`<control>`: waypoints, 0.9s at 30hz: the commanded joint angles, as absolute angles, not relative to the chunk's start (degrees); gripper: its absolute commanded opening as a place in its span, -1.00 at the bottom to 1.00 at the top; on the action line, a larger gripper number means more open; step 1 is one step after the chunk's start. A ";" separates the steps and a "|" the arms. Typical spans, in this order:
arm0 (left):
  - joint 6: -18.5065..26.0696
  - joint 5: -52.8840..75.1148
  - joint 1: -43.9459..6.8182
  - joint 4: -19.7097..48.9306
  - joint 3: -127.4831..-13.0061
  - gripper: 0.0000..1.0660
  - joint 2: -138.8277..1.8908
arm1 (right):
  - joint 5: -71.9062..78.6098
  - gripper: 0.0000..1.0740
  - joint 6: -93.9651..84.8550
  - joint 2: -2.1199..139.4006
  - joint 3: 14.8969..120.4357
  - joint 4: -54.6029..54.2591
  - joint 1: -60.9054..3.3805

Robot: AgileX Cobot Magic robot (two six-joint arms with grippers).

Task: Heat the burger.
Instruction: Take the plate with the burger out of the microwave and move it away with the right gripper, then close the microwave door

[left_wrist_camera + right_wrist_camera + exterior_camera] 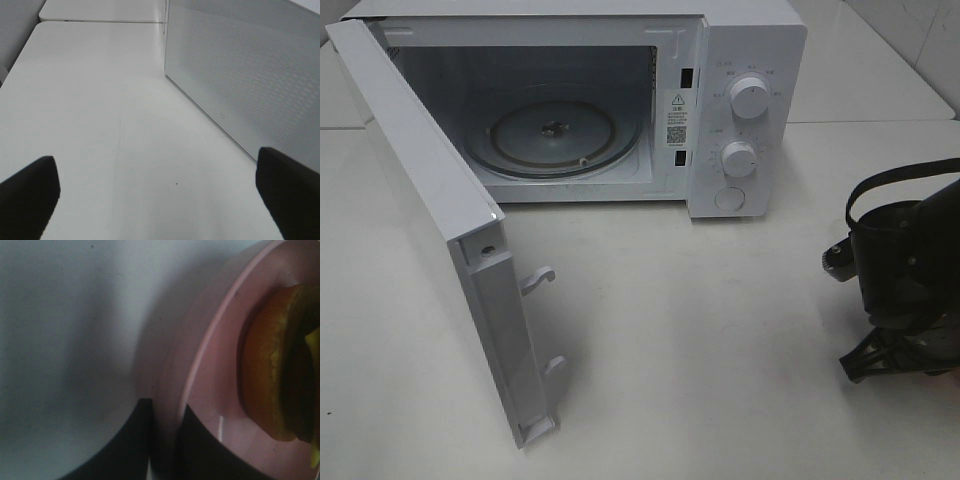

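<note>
Pink round plate (210,385) carrying golden-bun burger (270,365) is being pinched at its rim by right gripper (165,440), ready for open white microwave (620,100); left gripper (160,200) is idling, jaws wide.

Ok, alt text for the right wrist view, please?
The right gripper is clamped on the rim of a pink plate, seen very close. The burger sits on the plate, its golden-brown bun partly cut off by the frame. A white table lies behind.
</note>
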State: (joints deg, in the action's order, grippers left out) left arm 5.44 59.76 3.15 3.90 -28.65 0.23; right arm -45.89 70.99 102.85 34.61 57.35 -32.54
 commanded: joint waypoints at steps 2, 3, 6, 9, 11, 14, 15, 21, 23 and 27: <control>5.27 59.47 2.98 4.53 -28.48 0.88 1.43 | -46.87 -0.79 72.08 106.57 34.89 61.94 -30.19; 5.27 59.47 2.98 4.53 -28.48 0.88 1.43 | -46.87 -0.79 72.08 106.57 34.89 61.94 -30.19; 5.27 59.47 2.98 4.53 -28.48 0.88 1.43 | -46.35 -0.76 72.19 108.46 34.89 62.40 -29.34; 5.27 59.47 2.98 4.53 -28.48 0.88 1.43 | -46.12 -0.70 72.36 109.49 34.89 62.40 -28.88; 5.27 59.47 2.98 4.53 -28.48 0.88 1.43 | -45.95 -0.61 72.36 109.38 34.89 62.22 -28.88; 5.27 59.47 2.98 4.53 -28.48 0.88 1.43 | -45.26 -0.41 71.10 108.52 34.95 61.13 -28.88; 5.27 59.47 2.98 4.53 -28.48 0.88 1.43 | -45.15 -0.32 69.90 107.89 35.24 60.28 -28.88; 5.27 59.47 2.98 4.53 -28.48 0.88 1.43 | -45.66 -0.02 59.99 101.76 37.87 52.88 -28.88; 5.27 59.47 2.98 4.53 -28.48 0.88 1.43 | -45.66 -0.02 58.33 100.55 38.16 51.28 -28.88; 5.27 59.47 2.98 4.53 -28.48 0.88 1.43 | -45.61 -0.02 48.76 94.37 38.90 42.97 -28.88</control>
